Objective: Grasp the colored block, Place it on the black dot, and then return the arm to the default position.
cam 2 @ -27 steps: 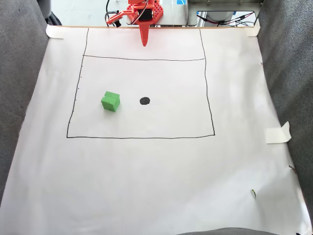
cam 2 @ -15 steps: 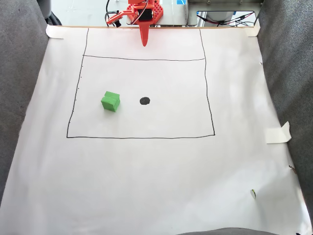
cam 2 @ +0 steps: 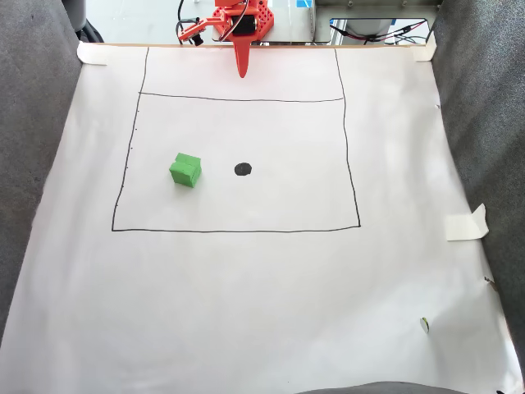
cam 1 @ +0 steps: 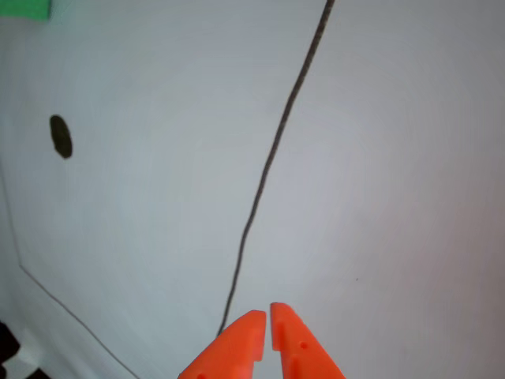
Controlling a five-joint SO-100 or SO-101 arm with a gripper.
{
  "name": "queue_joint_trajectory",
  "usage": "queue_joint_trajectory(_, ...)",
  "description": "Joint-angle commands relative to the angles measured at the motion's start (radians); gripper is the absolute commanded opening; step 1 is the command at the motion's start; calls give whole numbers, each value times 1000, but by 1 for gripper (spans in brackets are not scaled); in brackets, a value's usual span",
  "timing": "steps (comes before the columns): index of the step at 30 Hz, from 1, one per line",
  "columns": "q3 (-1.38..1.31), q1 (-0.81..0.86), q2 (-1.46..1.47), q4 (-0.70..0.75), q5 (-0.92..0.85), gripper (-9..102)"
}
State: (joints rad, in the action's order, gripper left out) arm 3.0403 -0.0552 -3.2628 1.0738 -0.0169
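**Pincer parked at the far edge, block not yet taken**

The pincer (cam 2: 242, 72) is seen at the far edge of the tabletop (cam 2: 246, 312), its orange jaws drawn together into a narrow point with only a slim gap between the tips and nothing held between them; the same near-closed tips are shown in the other view (cam 1: 267, 317), poised over bare white paper. The arm (cam 2: 238, 20) is folded back over its base at the middle of the far edge, with the jaws angled down and forward toward the drawn rectangle (cam 2: 344, 156). This is judged to be the rest pose, so the grasp is taken as not yet begun.

The colored block (cam 2: 186, 170) is found inside the rectangle, toward its left side in the fixed view, resting flat on the paper and turned slightly askew to the lines. The black dot (cam 2: 243, 169) lies near it on the right, clearly apart and uncovered. Only a short sideways carry is judged necessary once the block is lifted. Pieces of tape (cam 2: 466, 222) are seen holding the paper down at the edges.
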Motion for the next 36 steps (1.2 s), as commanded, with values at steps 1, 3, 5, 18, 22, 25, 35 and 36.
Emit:
queue_joint_trajectory(1,-43,0,-6,2,0,0)
queue_joint_trajectory(3,-43,3,-6,2,2,0)
queue_joint_trajectory(5,-43,6,-6,2,2,0)
queue_joint_trajectory(18,-43,6,-6,2,3,0)
queue_joint_trajectory(22,-43,6,-6,2,3,0)
queue_joint_trajectory(25,-43,6,-6,6,0,0)
queue_joint_trajectory(35,-503,55,385,48,57,0)
queue_joint_trajectory(36,-584,57,440,75,74,0)
